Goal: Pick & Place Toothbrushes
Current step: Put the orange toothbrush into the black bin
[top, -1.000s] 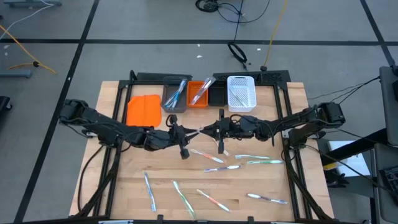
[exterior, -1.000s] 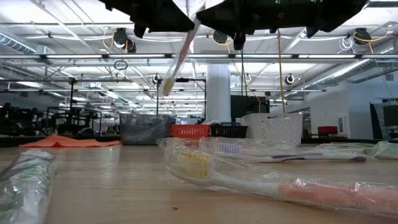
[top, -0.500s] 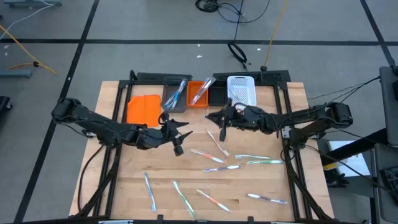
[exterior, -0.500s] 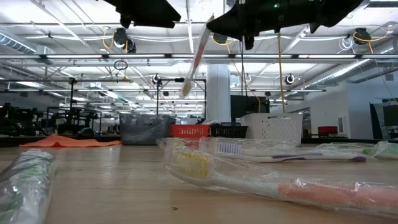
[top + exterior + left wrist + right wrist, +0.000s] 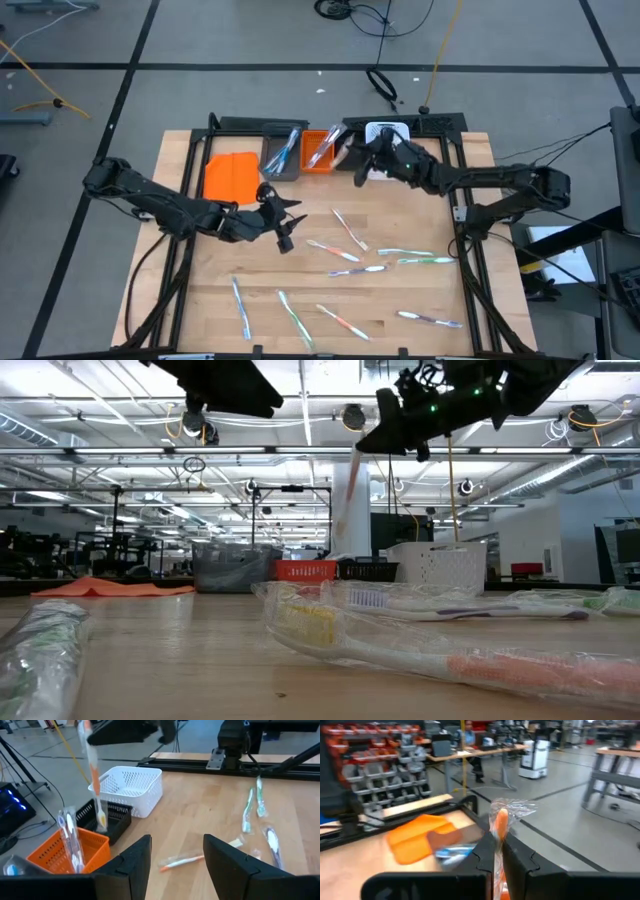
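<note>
One toothbrush [image 5: 357, 165], clenched in right gripper [image 5: 358, 158], has moved over the bins.

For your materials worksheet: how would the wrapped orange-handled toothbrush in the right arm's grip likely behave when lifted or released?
The toothbrush hangs straight from the right tool, so it is probably stiff. A pinch at one end carries it, suggesting it is light. Its clear wrapper looks glossy and crinkled, so it may slip or twist, and could bounce when dropped above the black bin.

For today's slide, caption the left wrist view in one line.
Right gripper dangles an orange-handled toothbrush above the black bin.
</note>
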Tool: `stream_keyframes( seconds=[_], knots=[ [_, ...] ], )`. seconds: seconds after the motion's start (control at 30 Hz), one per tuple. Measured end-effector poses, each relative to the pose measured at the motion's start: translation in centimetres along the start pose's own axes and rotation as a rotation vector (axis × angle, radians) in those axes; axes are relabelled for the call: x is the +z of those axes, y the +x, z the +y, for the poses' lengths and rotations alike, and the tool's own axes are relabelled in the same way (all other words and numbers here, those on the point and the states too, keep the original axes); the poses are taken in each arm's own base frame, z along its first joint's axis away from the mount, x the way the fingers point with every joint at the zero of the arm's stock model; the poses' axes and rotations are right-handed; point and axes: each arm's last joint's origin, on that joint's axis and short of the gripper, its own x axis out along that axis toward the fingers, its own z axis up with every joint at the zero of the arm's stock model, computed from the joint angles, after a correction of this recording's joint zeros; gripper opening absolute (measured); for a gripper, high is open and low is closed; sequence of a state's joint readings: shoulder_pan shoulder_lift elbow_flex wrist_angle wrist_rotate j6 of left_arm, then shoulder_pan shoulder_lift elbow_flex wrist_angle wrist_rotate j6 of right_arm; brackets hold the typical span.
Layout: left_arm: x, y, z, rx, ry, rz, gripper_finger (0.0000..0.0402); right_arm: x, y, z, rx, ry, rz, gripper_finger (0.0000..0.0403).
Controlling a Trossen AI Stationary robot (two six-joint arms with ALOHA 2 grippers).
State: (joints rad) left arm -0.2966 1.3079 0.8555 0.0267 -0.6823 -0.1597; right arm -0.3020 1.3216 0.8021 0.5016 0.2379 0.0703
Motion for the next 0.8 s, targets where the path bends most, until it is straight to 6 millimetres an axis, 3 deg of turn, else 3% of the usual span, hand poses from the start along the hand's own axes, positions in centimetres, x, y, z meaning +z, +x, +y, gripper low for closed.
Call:
stream_keyframes(
  seconds=[0.4,0.8],
  knots=[
    [0.0,0.0,0.0,0.001,0.002,0.004,0.0182,-1.1,1.3,-4.1,-0.122,0.054,0.069,0.0008],
    [-0.1,0.1,0.1,0.003,0.002,0.005,0.0182,-3.2,3.2,-6.1,-0.105,0.124,0.113,0.0008]
  ],
)
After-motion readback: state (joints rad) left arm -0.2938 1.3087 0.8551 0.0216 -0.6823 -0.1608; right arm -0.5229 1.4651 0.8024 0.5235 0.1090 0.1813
